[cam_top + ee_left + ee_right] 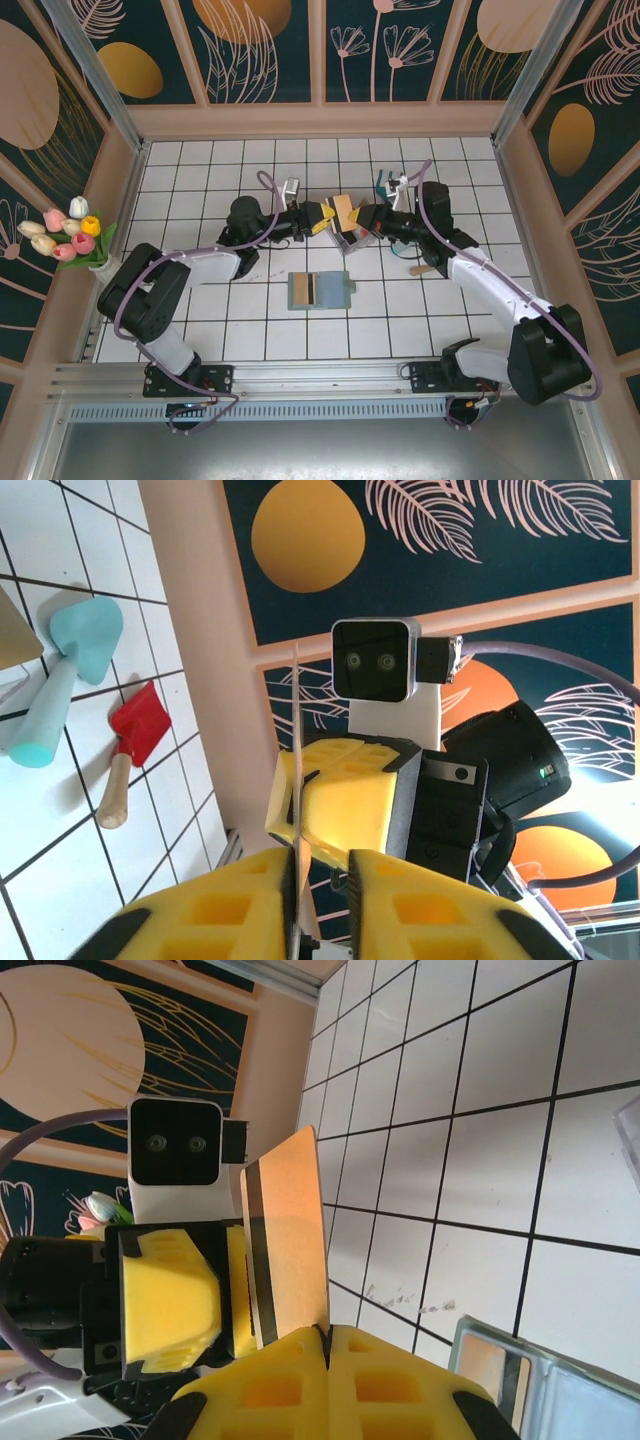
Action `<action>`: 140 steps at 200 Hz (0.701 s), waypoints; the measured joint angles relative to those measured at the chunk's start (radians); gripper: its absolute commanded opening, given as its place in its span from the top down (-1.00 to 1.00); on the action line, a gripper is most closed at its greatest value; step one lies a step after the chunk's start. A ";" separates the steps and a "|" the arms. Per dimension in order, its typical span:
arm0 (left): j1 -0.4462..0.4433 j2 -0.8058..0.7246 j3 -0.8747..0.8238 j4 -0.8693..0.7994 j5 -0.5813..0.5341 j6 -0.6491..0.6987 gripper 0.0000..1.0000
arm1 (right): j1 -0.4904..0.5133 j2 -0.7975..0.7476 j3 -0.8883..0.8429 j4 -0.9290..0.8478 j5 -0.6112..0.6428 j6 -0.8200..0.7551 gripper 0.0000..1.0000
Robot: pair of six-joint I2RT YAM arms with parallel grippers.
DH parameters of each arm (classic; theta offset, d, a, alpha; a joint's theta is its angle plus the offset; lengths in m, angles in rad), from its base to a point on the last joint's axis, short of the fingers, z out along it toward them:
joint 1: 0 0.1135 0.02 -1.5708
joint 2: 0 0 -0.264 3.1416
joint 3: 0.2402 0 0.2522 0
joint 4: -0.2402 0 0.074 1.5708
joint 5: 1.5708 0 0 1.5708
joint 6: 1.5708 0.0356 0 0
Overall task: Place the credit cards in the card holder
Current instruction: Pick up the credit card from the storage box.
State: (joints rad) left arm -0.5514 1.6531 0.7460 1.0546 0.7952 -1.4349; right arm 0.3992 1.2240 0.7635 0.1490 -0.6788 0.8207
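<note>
two robot arms meet above the middle of a white tiled table [200,330], their yellow claws tip to tip.

the right claw [328,1360] is pressed tight on the bottom edge of a card [290,1230]. the card is orange-tan with a dark stripe down one long side. it stands upright out of the fingers, in the air and clear of the table.

the left claw [320,880] faces it from the other side. its fingers stand narrowly apart with the same card between them, seen edge-on as a thin pale line. the card lies against one finger, and a dark gap shows on its other side, so this claw is not clamped on it.

the card holder [320,290] lies open and flat on the table, nearer the arm bases than the claws and well apart from both. it is grey-green with paler pockets. a second card [500,1370], tan with a dark stripe, shows on one half of it; whether it sits inside a pocket cannot be told.

a clear tray [348,240] sits on the table between the claws and the holder, just under the claws in the overhead view.

a teal scoop [60,680] and a red shovel [135,735] with a wooden handle lie side by side on the tiles near the right arm.
</note>
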 measured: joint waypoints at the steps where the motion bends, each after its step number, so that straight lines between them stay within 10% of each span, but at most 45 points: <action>1: 0.000 -0.001 0.000 -0.002 -0.001 0.002 0.49 | 0.002 -0.001 -0.002 0.005 0.003 0.001 1.00; 75: 0.000 -0.045 -0.018 -0.089 -0.060 0.071 0.82 | 0.075 -0.032 -0.072 0.132 0.137 0.150 0.97; 140: -0.018 -0.186 -0.056 -0.442 -0.138 0.303 1.00 | 0.149 -0.077 -0.109 -0.095 0.340 0.056 -0.04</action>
State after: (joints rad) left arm -0.5694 1.4673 0.6895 0.6128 0.6571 -1.1316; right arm 0.5484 1.1465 0.6544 0.0544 -0.3393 0.8768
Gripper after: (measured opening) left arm 0.060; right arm 0.483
